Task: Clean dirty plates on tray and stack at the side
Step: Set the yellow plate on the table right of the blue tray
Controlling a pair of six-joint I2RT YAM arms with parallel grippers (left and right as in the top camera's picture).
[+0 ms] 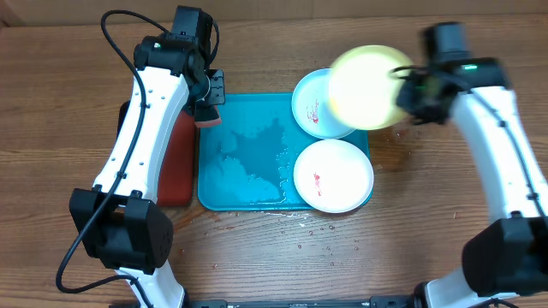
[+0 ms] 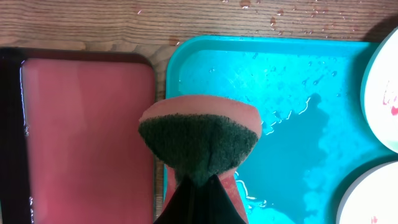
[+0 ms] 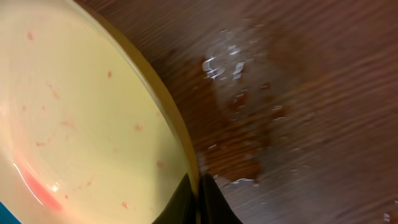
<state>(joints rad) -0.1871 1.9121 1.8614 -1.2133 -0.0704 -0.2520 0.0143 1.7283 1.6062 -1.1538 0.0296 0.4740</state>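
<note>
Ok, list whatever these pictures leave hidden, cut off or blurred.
Overhead: the lime-green plate is motion-blurred and covers part of the cyan-rimmed plate; the left arm hides much of the red tray.
Left wrist: the sponge hides part of the blue tray.
Right wrist: the lime-green plate runs off frame.

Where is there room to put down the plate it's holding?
The tray's left half is bare but wet, between the sponge and the white plate. The wood in front of the tray is open, only droplets. Wood right of the tray is bare but puddled. Crowded: the tray's right half, with the cyan-rimmed plate and white plate.
</note>
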